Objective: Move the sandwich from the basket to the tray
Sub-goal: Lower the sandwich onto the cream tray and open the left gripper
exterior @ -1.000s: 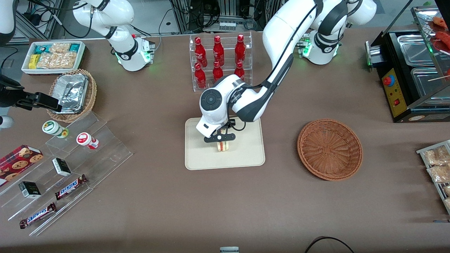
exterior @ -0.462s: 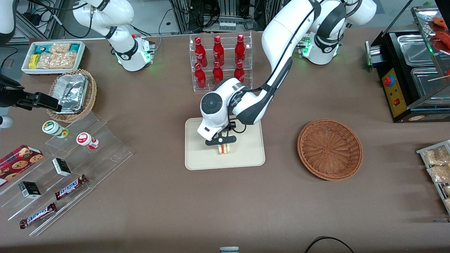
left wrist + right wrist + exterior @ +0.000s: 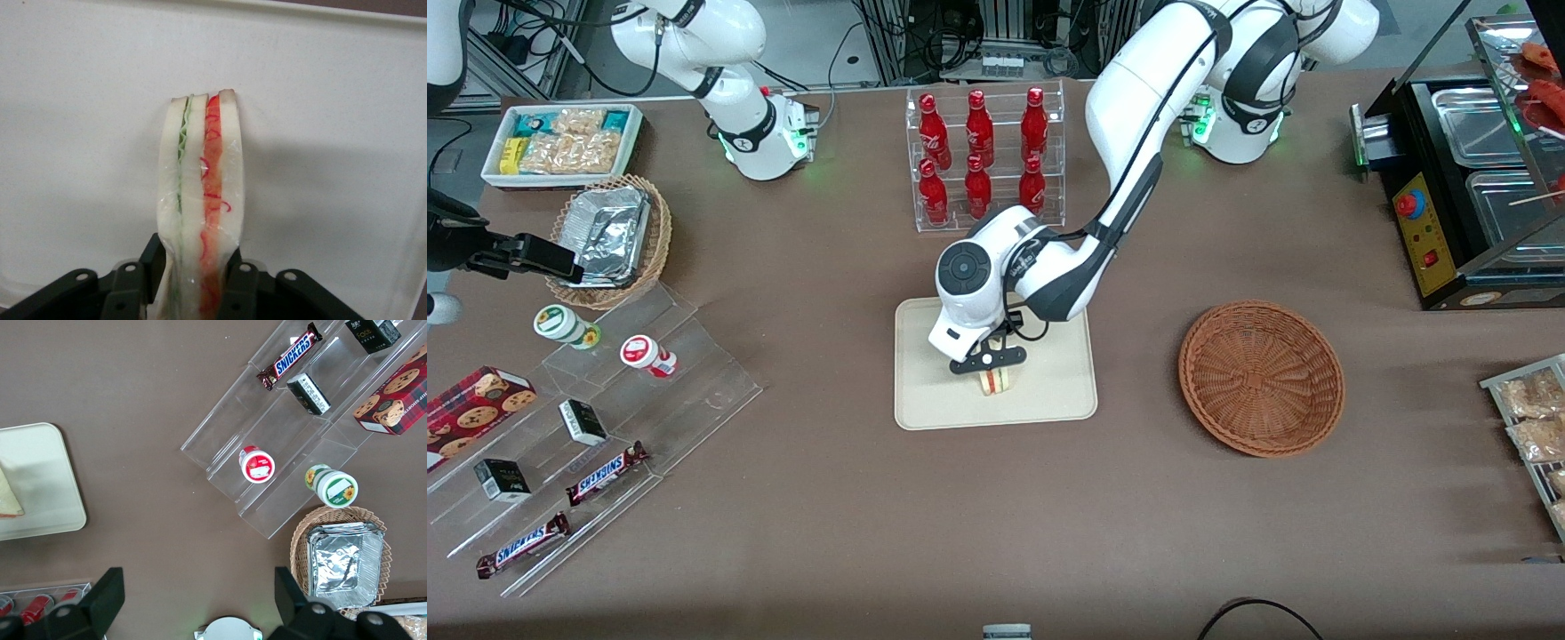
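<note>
Pale bread of the sandwich (image 3: 200, 200) stands on edge near the middle of the tray (image 3: 925, 400), clamped by the tool (image 3: 991, 366) so it cannot fall over. Release seems next. Empty basket (image 3: 1261, 378) sits toward the working arm's end of the counter (image 3: 996, 516).

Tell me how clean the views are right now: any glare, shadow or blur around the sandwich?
Left wrist view: sandwich sharp between the pincer pads, soft shadow on the tray, plastic wrap glints faintly. Front view: even light, no glare on the tray; the arm partly hides the sandwich. Right wrist view: only a sliver of sandwich at the frame edge.
</note>
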